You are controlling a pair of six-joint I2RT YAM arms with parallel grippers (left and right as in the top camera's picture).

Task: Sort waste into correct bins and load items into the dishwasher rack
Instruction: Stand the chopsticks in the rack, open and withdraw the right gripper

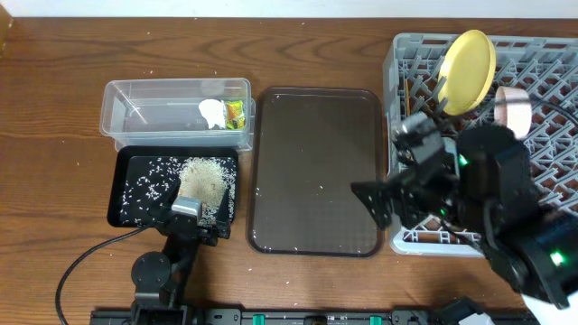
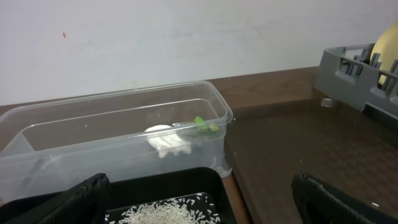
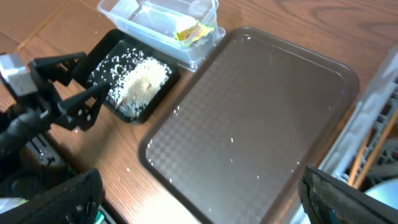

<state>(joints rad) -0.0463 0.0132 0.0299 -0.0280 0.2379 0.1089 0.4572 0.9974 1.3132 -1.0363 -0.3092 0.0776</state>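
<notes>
Rice grains (image 1: 203, 181) heaped in black tray (image 1: 126, 217), left of serving tray (image 1: 316, 135) | left gripper (image 2: 199, 194) there, jaws wide, empty | right gripper (image 3: 200, 186) at serving tray's right edge, likewise | tissue (image 1: 211, 112), wrapper (image 1: 236, 115) in clear tub (image 1: 113, 117) beyond | plate (image 1: 470, 59) on edge in rack (image 1: 551, 72), right | wooden table (image 1: 54, 90), white wall (image 2: 155, 43)

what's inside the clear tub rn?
A crumpled white tissue and a green-and-yellow wrapper, side by side at the end of the tub nearest the brown tray. Anything beneath those two is covered.
</notes>
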